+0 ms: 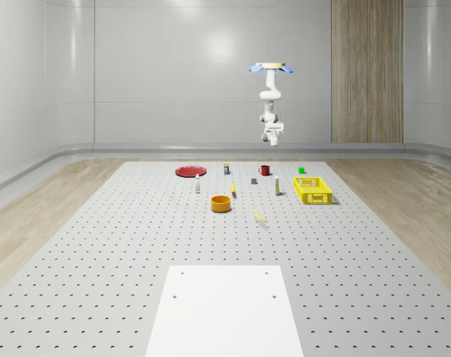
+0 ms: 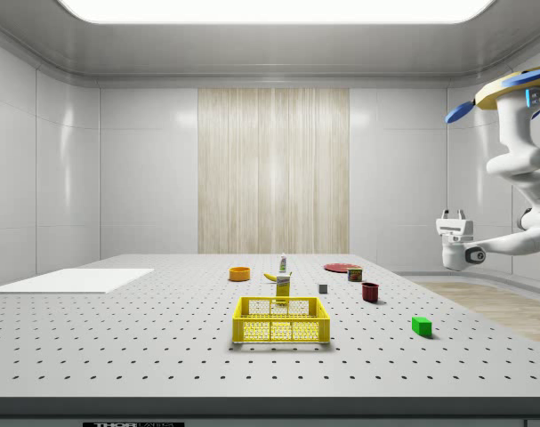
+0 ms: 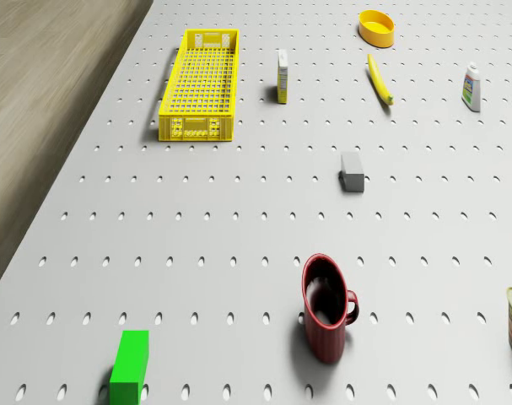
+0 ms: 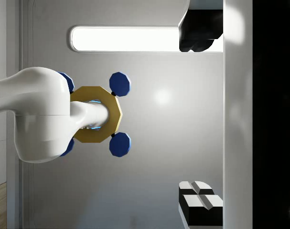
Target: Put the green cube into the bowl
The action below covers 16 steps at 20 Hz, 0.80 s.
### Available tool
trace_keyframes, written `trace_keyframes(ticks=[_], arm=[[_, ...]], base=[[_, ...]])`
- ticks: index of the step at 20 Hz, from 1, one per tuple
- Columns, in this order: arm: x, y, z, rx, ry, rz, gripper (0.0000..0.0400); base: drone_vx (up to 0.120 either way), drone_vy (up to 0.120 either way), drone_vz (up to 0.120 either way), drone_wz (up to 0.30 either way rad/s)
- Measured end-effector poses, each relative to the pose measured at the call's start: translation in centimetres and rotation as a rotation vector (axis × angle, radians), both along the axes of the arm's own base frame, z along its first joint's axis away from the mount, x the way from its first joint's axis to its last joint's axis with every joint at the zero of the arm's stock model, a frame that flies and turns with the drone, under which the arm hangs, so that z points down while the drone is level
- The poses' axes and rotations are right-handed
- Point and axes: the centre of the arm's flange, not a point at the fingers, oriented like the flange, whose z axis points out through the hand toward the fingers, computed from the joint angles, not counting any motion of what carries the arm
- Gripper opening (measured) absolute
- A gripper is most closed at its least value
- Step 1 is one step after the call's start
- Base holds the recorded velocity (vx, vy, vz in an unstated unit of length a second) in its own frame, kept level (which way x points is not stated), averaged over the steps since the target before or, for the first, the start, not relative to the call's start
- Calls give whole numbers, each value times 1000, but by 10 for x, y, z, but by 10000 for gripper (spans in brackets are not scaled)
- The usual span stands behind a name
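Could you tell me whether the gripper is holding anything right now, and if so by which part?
Nothing is held. The gripper points upward, empty, high above the table; the green cube lies on the table.

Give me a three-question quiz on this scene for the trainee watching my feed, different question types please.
1. True or false: the green cube already sits in the orange bowl.
2. In the side view, the gripper is: A) resting on the table, B) in the air with its fingers pointing up, C) inside the yellow basket.
3. Fill in: in the drone view, the thing nearest the green cube is the red ____.

Key: 1 false, the cube lies on the table, well apart from the bowl. 2 B, the drone hovers high beyond the table's edge. 3 mug.
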Motion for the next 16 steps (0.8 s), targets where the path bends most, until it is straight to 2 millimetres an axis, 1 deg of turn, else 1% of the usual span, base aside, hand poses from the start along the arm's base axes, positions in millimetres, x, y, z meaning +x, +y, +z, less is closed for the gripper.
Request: trace_keyframes(ticks=[6, 16], arm=[[1, 0, 9, 0, -5, 0, 400], [0, 0, 12, -1, -12, 0, 400]], base=[[0, 120, 0, 0], [0, 120, 0, 0]])
